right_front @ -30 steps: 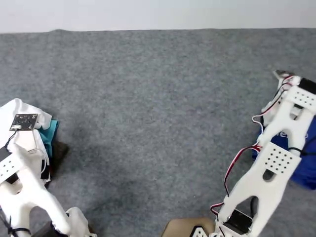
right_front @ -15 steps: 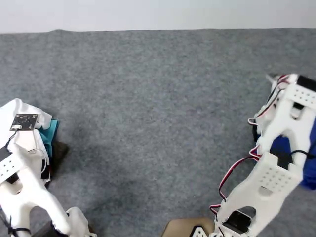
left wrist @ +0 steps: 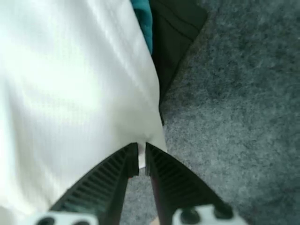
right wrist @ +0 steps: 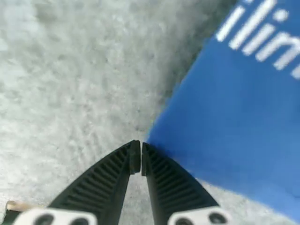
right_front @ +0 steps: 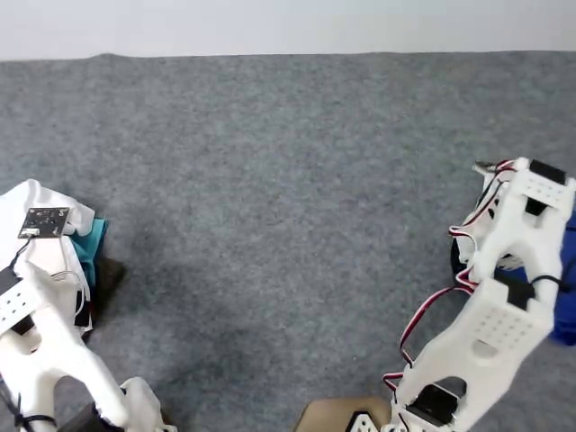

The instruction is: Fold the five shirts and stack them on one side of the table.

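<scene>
A blue shirt (right wrist: 234,117) with white lettering lies on the grey felt table (right_front: 288,180), at the table's far right edge in the high view. One corner of it narrows to a point exactly at the tips of the right gripper (right wrist: 140,154). That gripper's two black jaws are pressed together with almost no gap, and they are shut on nothing, beside that corner. The rest of the blue cloth spreads away to one side of the jaws, with bare felt on the other side. From above, the white right arm (right_front: 504,306) covers most of the shirt, and blue shows along the arm's outer side.

At the opposite, left edge of the table is a pile of shirts. A white shirt (left wrist: 70,93) is on top. A teal shirt (left wrist: 143,18) and a dark shirt (left wrist: 173,37) stick out from under it on the side facing the middle of the table. The left gripper (left wrist: 141,154) is at the edge of the white shirt. Its jaws are nearly closed, and a sliver of white fabric shows between the tips. The left arm (right_front: 40,333) stands over the near side of this pile.
</scene>
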